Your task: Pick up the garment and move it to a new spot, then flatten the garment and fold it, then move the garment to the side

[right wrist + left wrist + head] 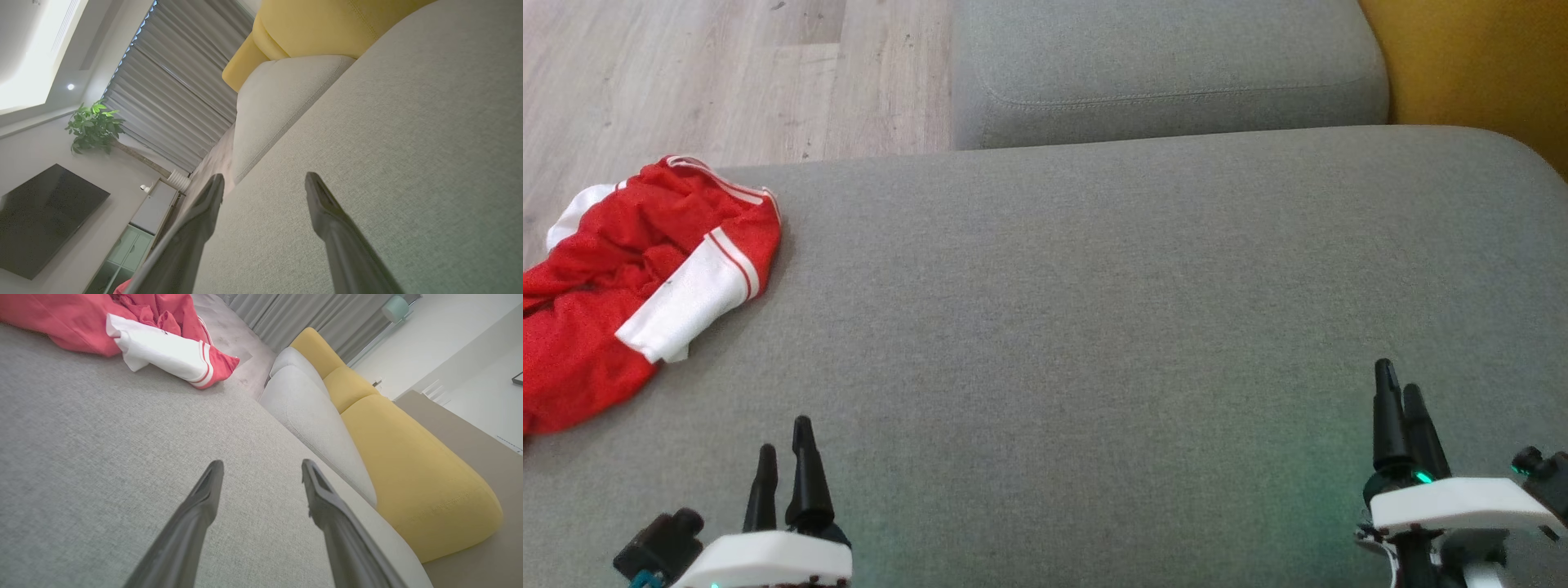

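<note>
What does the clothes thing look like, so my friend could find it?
Look at the big grey sofa cushion. At its left edge lies the garment, crumpled in a heap. It is bright red with white panels and thin stripes, unlike the plain grey around it.

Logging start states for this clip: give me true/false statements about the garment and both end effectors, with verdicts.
1. The red and white garment lies on the left side of the grey cushion. True.
2. The left end effector grips the garment. False: it is open, apart from it, holding nothing.
3. The right end effector is open above bare cushion. True.
4. The garment is folded flat. False: it is bunched up.
</note>
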`<state>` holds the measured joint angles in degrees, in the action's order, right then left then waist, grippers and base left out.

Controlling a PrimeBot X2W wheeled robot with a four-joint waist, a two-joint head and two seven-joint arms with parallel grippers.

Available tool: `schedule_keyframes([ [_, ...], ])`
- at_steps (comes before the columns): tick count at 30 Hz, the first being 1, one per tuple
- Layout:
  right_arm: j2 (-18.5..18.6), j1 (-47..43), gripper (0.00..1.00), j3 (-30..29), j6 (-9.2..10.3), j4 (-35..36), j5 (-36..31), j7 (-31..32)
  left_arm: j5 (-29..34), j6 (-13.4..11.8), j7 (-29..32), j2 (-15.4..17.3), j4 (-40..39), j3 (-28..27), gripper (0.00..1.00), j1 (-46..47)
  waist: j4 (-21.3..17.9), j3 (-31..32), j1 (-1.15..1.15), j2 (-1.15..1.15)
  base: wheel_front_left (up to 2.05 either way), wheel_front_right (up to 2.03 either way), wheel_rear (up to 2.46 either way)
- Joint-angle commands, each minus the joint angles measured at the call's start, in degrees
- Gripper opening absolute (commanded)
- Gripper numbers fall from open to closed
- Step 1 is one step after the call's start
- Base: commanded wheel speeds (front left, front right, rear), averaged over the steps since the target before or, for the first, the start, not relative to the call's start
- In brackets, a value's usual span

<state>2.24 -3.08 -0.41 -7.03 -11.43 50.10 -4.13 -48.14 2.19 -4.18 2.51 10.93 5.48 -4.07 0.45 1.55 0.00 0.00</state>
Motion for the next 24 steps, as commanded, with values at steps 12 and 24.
schedule_keyframes([
  [12,0.4,0.3,1.00,3.0,-0.28,2.7,-9.6,-2.6,8.9,-1.7,-2.5,0.3,-1.4,-0.1,1.00,0.4,0.3,0.2,0.00,0.00,0.00,0.00,0.00],
  [24,0.5,0.1,1.00,4.9,-0.33,1.2,-19.5,-4.6,16.4,-2.8,-4.5,0.3,-0.8,1.0,1.00,-0.3,0.6,0.5,0.00,0.00,0.00,0.00,0.00],
])
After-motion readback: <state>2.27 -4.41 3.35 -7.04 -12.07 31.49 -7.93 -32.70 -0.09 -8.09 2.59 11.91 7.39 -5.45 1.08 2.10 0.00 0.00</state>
